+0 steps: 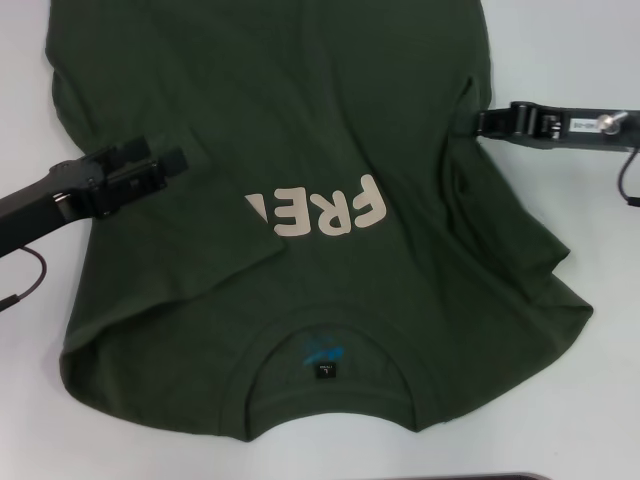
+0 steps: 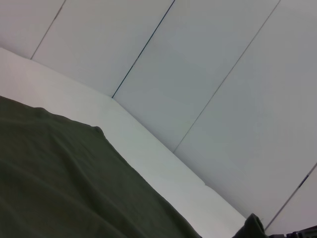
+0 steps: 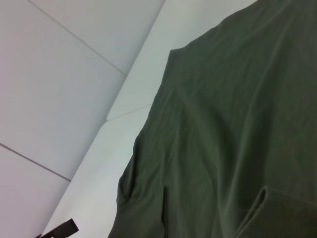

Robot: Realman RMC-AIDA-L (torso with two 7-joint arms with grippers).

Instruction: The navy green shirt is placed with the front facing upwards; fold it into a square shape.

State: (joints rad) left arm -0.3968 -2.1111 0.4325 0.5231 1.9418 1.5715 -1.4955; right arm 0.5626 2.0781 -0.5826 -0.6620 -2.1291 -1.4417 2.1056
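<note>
I see the navy green shirt (image 1: 300,130) as one plain dark olive green. Its partly folded-over lettering (image 1: 335,208) is cream. Inside the collar, at 6 o'clock of the letters, I note a small black tag (image 1: 324,372) under a smear of bright blue print (image 1: 320,350). Both grippers, left (image 1: 165,165) and right (image 1: 490,122), are black. The table (image 1: 590,60) is plain white.

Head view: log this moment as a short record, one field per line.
surface: white table
garment: navy green shirt, front up, collar nearest the robot
lettering: cream "FRE" showing, the rest covered by a fold
collar tag: small black tag
left side: folded inward over the lettering
left gripper: over the folded left side
right gripper: at the shirt's right edge
fold state: not yet square
</note>
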